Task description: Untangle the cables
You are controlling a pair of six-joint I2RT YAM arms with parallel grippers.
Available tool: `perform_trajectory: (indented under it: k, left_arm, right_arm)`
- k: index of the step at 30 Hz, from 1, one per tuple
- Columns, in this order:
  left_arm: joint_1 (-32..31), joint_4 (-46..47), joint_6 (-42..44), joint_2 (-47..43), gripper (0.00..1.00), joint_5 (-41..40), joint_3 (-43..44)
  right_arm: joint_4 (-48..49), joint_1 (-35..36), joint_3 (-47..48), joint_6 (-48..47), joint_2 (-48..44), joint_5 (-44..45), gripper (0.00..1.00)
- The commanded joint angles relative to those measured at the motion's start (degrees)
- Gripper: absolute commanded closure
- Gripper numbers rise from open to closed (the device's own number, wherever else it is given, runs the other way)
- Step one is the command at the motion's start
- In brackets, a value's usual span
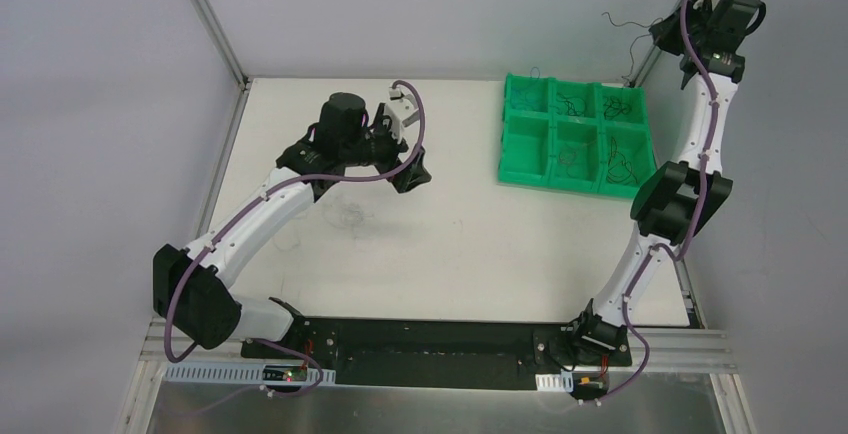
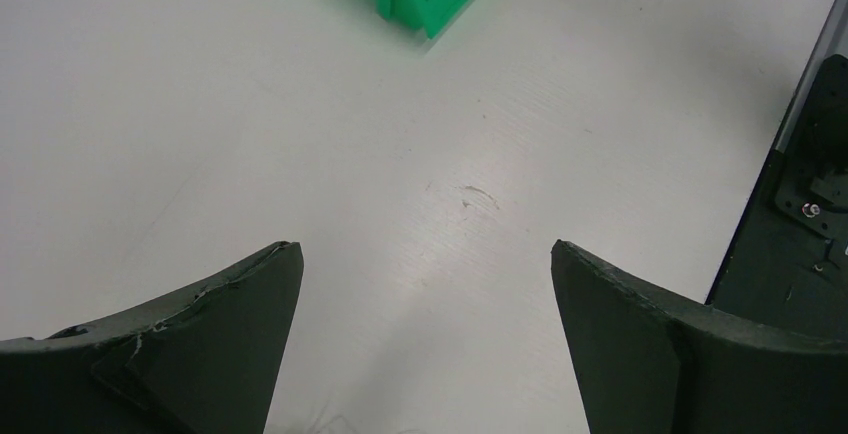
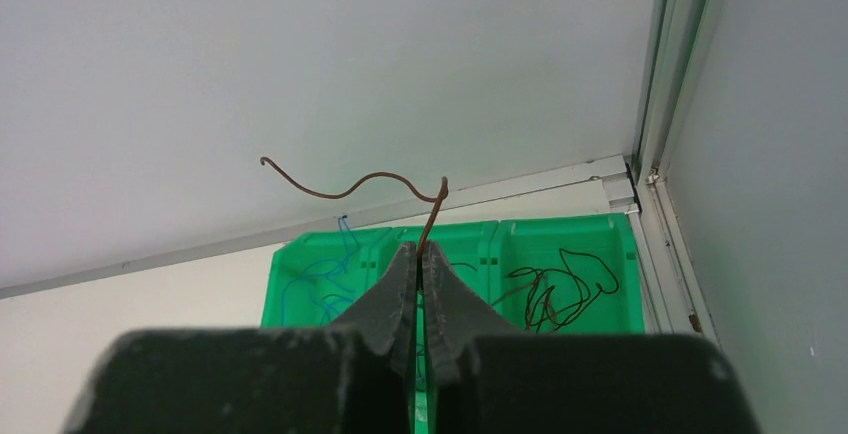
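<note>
Right gripper pinches one reddish cable, rising then curling leftward.

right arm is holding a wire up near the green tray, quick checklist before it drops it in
1. Grip: right gripper is shut on one reddish-brown wire. ok
2. Strand alone: nothing else hangs from it. ok
3. Position: the green tray lies below and ahead, but which compartment is under the wire is unclear. cannot tell
4. Target: dark wires lie in one compartment and blue wires in another. ok
5. Left gripper: open, empty, apart from the tray. ok
6. Bundle on the table: too faint to count its strands. cannot tell
</note>
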Motion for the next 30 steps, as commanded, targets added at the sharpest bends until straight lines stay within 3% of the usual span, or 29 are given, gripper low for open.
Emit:
perform_trajectory:
  k: [1, 14, 24, 30]
  left_arm:
    - [0.87, -1.96, 1.20, 0.66, 0.01, -1.27, 1.79]
    - [1.74, -2.91, 1.29, 2.20, 0.01, -2.20, 2.59]
    - [1.98, -3.10, 1.26, 3.36, 0.01, -1.86, 3.40]
    - [2.07, -3.43, 1.26, 3.95, 0.01, -2.00, 3.76]
  right_arm:
    - [7.01, -0.92, 1.25, 1.73, 1.30, 1.59, 1.00]
    - [0.89, -1.98, -15.02, -14.85, 1.16, 12.59, 1.00]
    - [-6.24, -1.09, -10.56, -19.93, 6.87, 24.78, 1.00]
    - [-7.19, 0.13, -6.06, -22.42, 10.50, 25.10, 1.00]
